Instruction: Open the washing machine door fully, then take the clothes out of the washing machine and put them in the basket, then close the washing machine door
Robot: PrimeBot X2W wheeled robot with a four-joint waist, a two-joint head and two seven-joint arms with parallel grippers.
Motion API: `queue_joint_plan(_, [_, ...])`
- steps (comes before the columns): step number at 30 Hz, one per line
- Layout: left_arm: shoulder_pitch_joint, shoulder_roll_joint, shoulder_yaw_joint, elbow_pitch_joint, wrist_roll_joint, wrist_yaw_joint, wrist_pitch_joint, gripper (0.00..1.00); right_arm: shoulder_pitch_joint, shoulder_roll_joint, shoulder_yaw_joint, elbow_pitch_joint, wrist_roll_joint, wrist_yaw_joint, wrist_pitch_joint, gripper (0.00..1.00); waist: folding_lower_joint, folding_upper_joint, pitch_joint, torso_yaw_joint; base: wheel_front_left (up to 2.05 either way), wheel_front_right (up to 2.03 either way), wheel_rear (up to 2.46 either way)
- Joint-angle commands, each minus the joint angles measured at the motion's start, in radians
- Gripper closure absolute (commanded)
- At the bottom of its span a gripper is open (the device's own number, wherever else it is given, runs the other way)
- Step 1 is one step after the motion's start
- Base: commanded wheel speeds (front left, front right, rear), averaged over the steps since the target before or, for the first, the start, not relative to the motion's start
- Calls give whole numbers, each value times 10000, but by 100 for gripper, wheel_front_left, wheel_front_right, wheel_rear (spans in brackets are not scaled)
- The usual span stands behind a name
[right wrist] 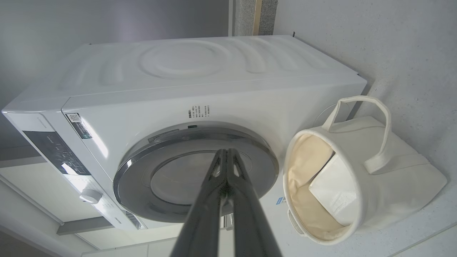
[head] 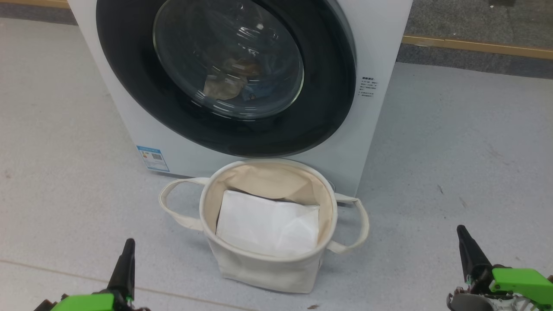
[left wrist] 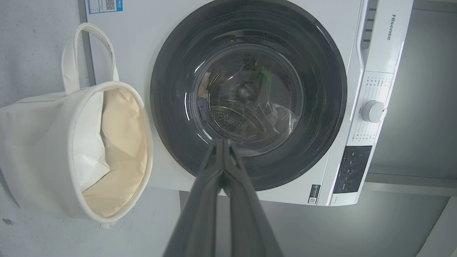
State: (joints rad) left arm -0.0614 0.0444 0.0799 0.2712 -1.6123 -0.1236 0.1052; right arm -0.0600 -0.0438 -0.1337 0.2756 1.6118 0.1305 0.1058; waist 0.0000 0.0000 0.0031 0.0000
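Left gripper (head: 128, 244) and right gripper (head: 462, 232) sit pinched shut, holding nothing, at the bottom corners; the washing machine door (head: 129, 73) is closed at upper centre, clothes (head: 224, 84) dim behind its glass. I reckon the basket (head: 206, 203) (just below) could get knocked when it swings

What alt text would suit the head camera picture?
A white washing machine with its round black-rimmed door shut, clothes dim behind the glass. A cream basket holding a flat white sheet stands on the grey floor before it. The left pincer and right pincer, both shut, point up from the bottom corners.
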Motion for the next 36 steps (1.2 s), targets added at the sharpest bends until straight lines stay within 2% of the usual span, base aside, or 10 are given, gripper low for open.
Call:
queue_joint_plan(1, [-466, 62, 346, -262, 43, -71, 86, 100, -480, -65, 189, -309, -40, 2, 83, 100, 0, 0, 0, 0, 0, 0, 0])
queue_joint_plan(36, [-467, 60, 348, -262, 45, -71, 88, 100, -481, -65, 189, -308, -41, 2, 83, 100, 0, 0, 0, 0, 0, 0, 0])
